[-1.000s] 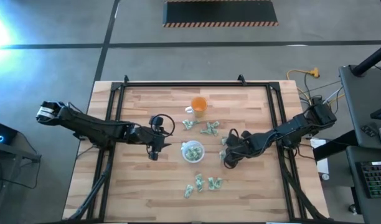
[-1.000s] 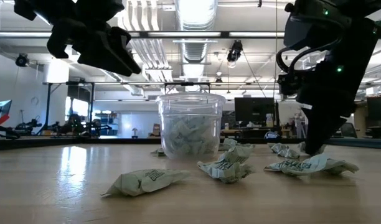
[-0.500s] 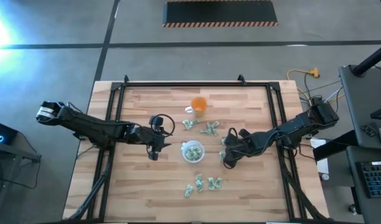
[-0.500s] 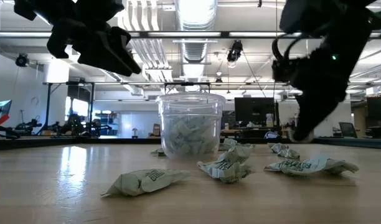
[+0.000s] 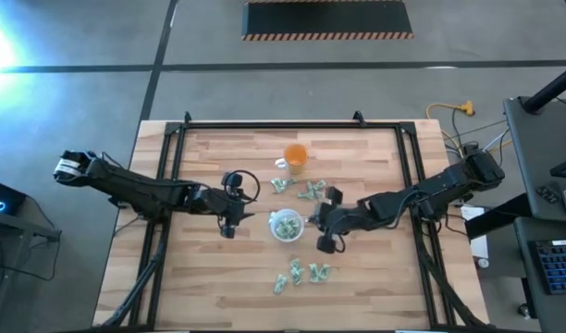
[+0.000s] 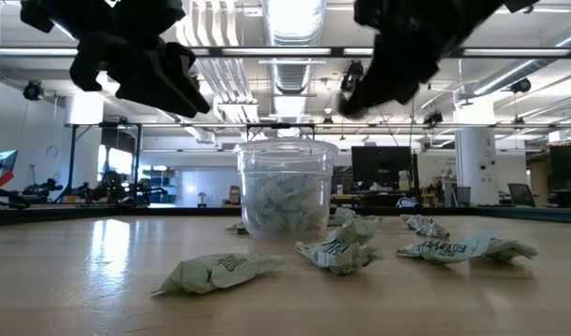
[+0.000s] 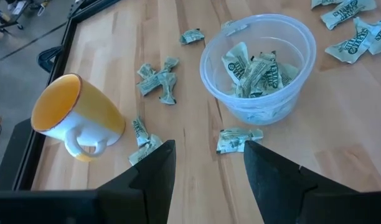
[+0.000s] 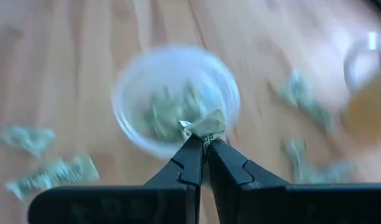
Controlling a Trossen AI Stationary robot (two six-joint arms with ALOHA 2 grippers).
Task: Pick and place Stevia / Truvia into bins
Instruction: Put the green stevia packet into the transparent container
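Note:
The bin, a round clear plastic bowl [image 5: 285,225] [image 6: 285,187] [image 7: 259,62] [image 8: 175,99], stands mid-table with several pale green sachets inside. More sachets lie loose on the wood: far of the bowl [image 5: 309,191], near of it [image 5: 301,274], and in the low view [image 6: 220,271] [image 6: 463,247]. My right gripper [image 5: 313,220] [image 8: 204,144] hovers just right of the bowl's rim, raised above the table [image 6: 351,101], shut on one sachet [image 8: 206,123]. My left gripper [image 5: 229,220] [image 7: 206,165] waits left of the bowl, open and raised. My right gripper pinches a crumpled sachet by its edge [image 8: 205,133] between its two fingertips. The sachet is lifted clear of the table and sticks out beyond the fingertips, over the bowl's rim as the wrist view shows it.
An orange cup with a white handle [image 5: 294,157] [image 7: 75,115] stands far of the bowl. One sachet [image 7: 239,138] lies right beside the bowl's base. Bare wood lies near the left arm and at the table's near edge [image 5: 218,296]. A black frame [image 5: 172,139] borders the table.
My right gripper has risen from the table on the bowl's right and swung toward the table's left, up to the bowl's rim, and has closed. The sachet it holds has been lifted clear of the wood and carried along.

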